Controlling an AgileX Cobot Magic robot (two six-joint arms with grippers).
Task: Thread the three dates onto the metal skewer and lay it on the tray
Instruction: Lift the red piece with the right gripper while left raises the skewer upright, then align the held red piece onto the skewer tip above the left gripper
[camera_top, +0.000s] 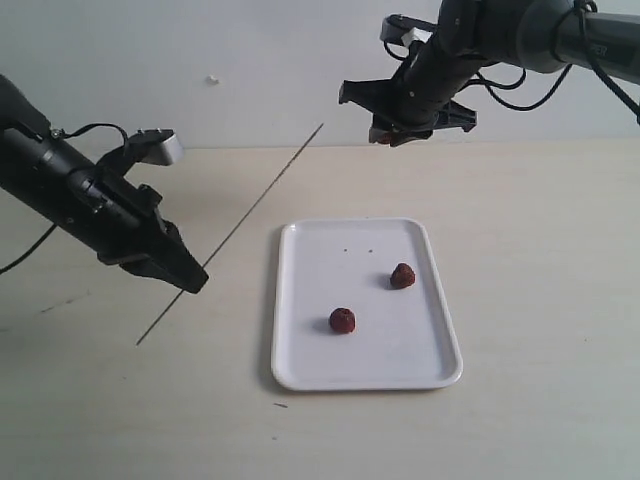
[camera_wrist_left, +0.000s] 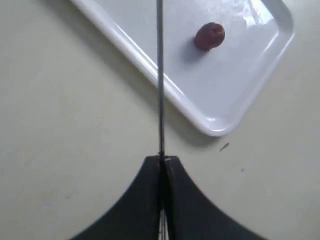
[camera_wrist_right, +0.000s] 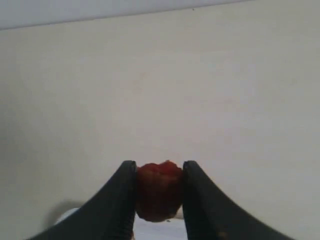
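Observation:
The thin metal skewer (camera_top: 262, 193) slants above the table left of the tray, and my left gripper (camera_top: 192, 277) is shut on its lower part; it runs out past the fingertips in the left wrist view (camera_wrist_left: 160, 80). The white tray (camera_top: 300, 340) lies at centre with two dates on it, one nearer the front (camera_top: 342, 320) and one further back (camera_top: 402, 275). One tray date (camera_wrist_left: 209, 36) shows in the left wrist view. High above the tray's far end, my right gripper (camera_top: 385, 137) is shut on the third date (camera_wrist_right: 159, 189).
The pale tabletop runs all round the tray. A small dark speck (camera_top: 281, 405) lies just in front of the tray's near left corner. A pale wall rises behind the table.

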